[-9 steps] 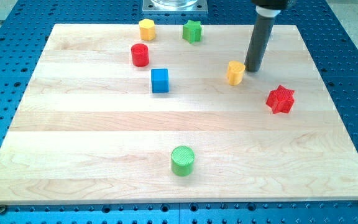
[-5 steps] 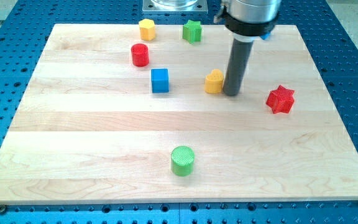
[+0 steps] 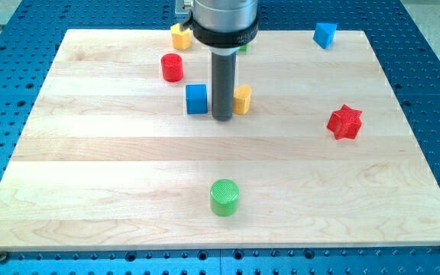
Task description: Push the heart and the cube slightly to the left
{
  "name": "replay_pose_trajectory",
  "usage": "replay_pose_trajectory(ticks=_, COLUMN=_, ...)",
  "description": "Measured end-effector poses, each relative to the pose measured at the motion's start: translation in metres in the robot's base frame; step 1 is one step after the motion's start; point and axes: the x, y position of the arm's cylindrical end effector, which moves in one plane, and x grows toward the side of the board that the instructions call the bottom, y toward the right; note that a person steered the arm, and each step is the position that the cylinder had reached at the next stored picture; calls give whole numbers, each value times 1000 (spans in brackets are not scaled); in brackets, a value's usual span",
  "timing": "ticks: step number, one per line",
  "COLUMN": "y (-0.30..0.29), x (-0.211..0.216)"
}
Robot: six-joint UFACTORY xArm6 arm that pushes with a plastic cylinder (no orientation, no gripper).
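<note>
Nearest the view's bottom, a green cylinder (image 3: 224, 196) sat alone on the wooden table (image 3: 90, 198), well apart from the work. Further up, a red star (image 3: 345, 121) lay toward the view's right.

At mid-table my tip (image 3: 221, 117) stood between the task's two blocks: the blue cube (image 3: 196, 98) just beside it on the view's left, the yellow heart (image 3: 242, 99) touching or nearly touching the rod on the view's right, partly hidden behind it. The arm carries a bare rod with no fingers, so there was nothing to spread or pinch.

Judged from this layout, the cube's push seemed the step in hand; the next move would call for sliding the tip leftward against the cube's right face, squarely, so it would not spin. The heart had already been pushed left from its right side.

Beyond them sat a red cylinder (image 3: 172, 67), a yellow block (image 3: 179, 35) and a second blue block (image 3: 325, 34) near the table's top edge.
</note>
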Motion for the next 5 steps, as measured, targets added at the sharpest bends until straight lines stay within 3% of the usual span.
replay_pose_trajectory(ticks=3, y=-51, x=-2)
replay_pose_trajectory(ticks=4, y=-5, x=-39)
replay_pose_trajectory(ticks=5, y=-9, x=-62)
